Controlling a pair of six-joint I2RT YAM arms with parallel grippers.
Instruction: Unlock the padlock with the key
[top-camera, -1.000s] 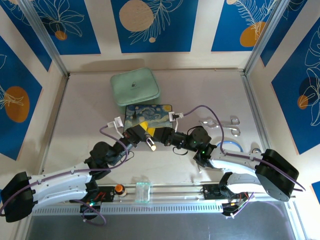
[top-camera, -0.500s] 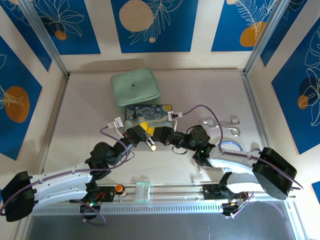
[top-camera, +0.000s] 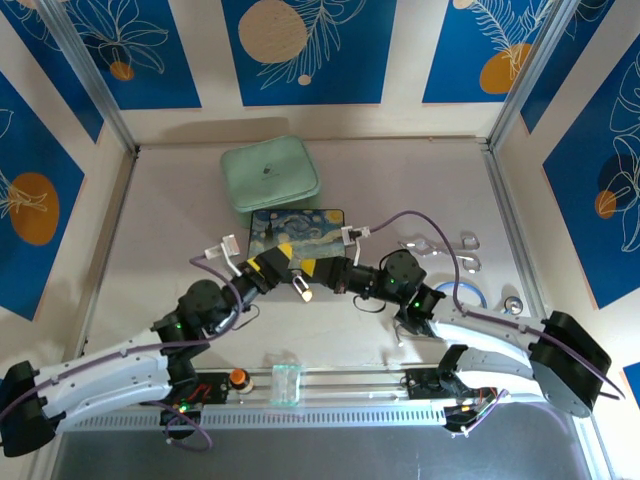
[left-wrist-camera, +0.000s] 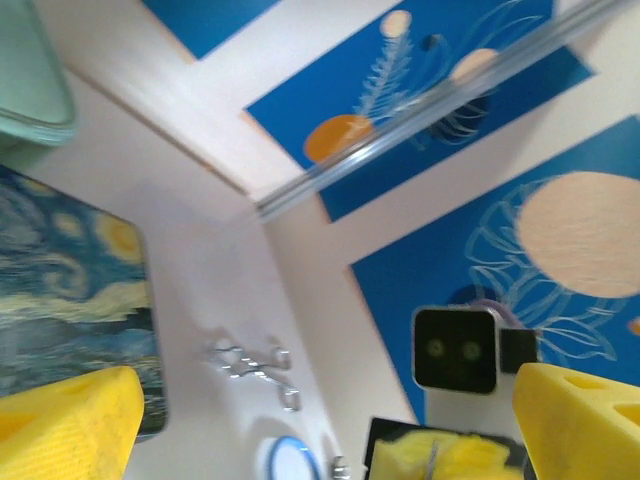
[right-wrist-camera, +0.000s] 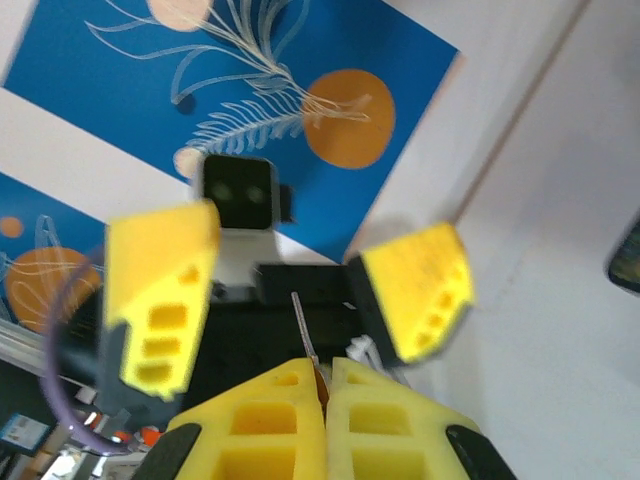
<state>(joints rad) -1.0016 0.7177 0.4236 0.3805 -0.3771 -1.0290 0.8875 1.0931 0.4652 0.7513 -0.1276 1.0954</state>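
Key (right-wrist-camera: 302, 325) was pinched in the clenched jaws of the right gripper (right-wrist-camera: 322, 372), up off the worktop (top-camera: 170, 220). We saw only a thin shaft projecting past the tips. Its long axis ran in line with the fingers and aimed into the gap of the left gripper (right-wrist-camera: 288, 288), whose jaws stood released and wide. Both arms reached forward and inward, wrists nose to nose beside the painted box (top-camera: 297, 226).

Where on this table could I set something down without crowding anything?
The left side lies bare, between the wall rail and the green case. So does the far right stretch behind the silver wire pieces. The middle is crowded: the left gripper and right gripper meet at the painted box.
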